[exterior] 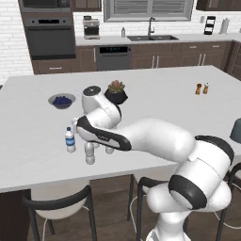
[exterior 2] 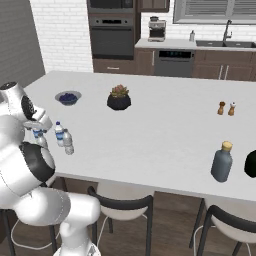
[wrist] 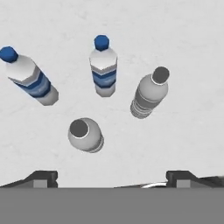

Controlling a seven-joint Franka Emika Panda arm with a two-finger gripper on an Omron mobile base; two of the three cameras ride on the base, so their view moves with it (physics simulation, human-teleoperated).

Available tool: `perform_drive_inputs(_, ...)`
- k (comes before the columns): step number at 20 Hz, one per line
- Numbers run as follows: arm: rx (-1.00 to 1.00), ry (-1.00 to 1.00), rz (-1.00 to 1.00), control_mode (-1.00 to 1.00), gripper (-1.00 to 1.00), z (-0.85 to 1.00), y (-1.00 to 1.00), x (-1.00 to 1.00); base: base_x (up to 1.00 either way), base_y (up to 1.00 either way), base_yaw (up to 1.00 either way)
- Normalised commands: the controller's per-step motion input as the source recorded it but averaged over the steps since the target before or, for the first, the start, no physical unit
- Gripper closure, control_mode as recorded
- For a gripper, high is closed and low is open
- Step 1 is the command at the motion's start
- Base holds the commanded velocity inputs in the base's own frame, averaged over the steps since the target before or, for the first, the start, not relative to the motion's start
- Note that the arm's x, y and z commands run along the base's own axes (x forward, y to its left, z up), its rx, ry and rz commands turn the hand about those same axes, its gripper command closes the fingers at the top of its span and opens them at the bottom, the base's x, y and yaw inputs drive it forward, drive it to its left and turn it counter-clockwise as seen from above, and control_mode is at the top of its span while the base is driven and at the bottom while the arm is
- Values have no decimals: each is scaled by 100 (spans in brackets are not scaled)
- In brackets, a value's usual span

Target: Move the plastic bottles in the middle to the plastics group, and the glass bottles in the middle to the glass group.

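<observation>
My gripper point(wrist: 111, 178) hangs open above a cluster of small bottles on the white island counter point(exterior: 160, 101), with nothing between its fingertips point(wrist: 43, 177). Two clear bottles with blue label bands point(wrist: 29, 78) point(wrist: 103, 65) stand on the far side. Two unlabelled greyish plastic bottles stand by them, one just below the hand point(wrist: 85, 134) and one to the right point(wrist: 150, 94). From the left base view, a labelled bottle point(exterior: 70, 140) and an unlabelled one point(exterior: 89, 153) show beside my arm. A dark slate-blue glass bottle point(exterior 2: 221, 161) with a yellowish cap stands far right, near the counter's front edge.
A potted plant point(exterior: 116, 92) and a bowl of blueberries point(exterior: 61, 100) sit behind the cluster. Two small brown shakers point(exterior 2: 226, 108) stand at the far right. A dark rounded object point(exterior 2: 250, 164) is cut off by the right edge. Stools point(exterior 2: 120, 205) stand along the front edge.
</observation>
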Motion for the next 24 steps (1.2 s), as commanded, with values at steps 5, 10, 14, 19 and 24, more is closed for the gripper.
perform_drive_inputs(5,10,-19,6,-100,-100,27,-100,-44,0,0,0)
perform_drive_inputs(10,5,-18,10,-100,-100,15,-100,-39,0,0,0)
perform_drive_inputs(14,1,-14,8,-100,-100,13,-100,-46,0,0,0)
perform_drive_inputs(19,0,-12,0,-100,-100,13,-86,-76,0,0,0)
perform_drive_inputs(24,-1,-6,0,-100,-100,27,-69,-89,0,0,0)
